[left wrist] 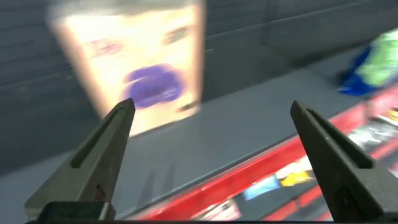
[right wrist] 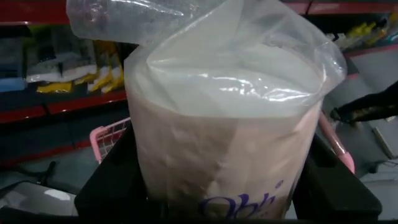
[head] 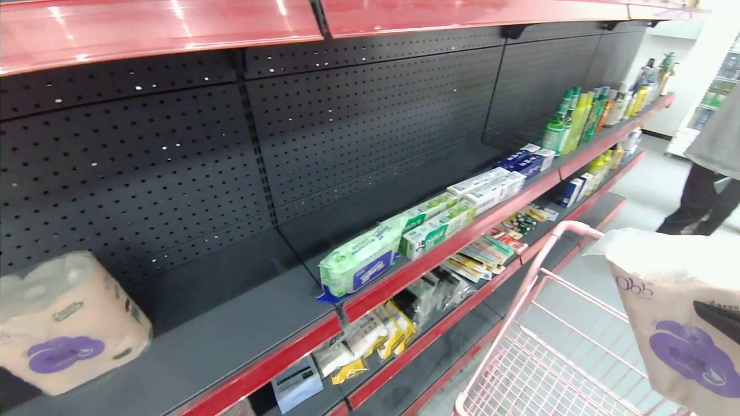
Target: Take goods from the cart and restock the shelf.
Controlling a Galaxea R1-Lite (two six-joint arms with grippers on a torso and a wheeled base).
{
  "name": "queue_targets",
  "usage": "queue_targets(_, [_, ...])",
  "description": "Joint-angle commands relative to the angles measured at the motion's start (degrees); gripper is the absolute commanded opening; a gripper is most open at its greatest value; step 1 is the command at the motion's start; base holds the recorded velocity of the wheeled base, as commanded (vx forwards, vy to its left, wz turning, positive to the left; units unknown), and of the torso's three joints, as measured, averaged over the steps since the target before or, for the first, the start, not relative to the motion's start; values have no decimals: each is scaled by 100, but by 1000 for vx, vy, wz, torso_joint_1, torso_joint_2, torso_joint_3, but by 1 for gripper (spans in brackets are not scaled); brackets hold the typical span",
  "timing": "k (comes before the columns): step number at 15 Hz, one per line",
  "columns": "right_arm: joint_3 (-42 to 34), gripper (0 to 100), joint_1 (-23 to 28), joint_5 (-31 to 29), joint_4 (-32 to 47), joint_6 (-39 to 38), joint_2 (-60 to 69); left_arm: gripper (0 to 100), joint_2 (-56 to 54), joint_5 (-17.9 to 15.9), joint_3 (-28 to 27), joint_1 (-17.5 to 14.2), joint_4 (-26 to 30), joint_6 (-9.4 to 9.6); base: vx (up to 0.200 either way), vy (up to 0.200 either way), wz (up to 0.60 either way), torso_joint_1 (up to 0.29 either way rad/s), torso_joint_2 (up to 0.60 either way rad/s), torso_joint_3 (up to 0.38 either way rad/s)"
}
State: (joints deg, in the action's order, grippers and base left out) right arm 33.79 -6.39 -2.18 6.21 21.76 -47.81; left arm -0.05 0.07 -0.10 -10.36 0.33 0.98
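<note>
Toilet paper is the thing to watch; your right gripper (right wrist: 224,180) squeezes a tall peach plastic-wrapped pack of toilet paper rolls (head: 673,323) from both sides, top end up and leaning a little. Take the soft green pack of wipes (head: 358,260) as your mark; the held pack hangs to the right of it, out in front of the shelf, above the pink wire cart (head: 537,271). Bare room on the dark grey shelf board (head: 243,323) lies left of the wipes; a second peach pack (head: 63,323) stands further left. Your left gripper (left wrist: 211,106) is wide open and holds nothing, near that second pack; I think the right arm must swing left and in.
</note>
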Motion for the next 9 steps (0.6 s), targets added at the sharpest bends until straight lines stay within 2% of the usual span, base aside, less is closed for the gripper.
queue_targets(1, [40,0,-20,-2,-5,4,-106,100,5,1,1,-1,2,-1,0,0,600,7,-2,-7])
queue_targets(9, [40,0,-29,-2,-216,48,-193,100,5,1,1,-1,2,-1,0,0,600,3,2,2])
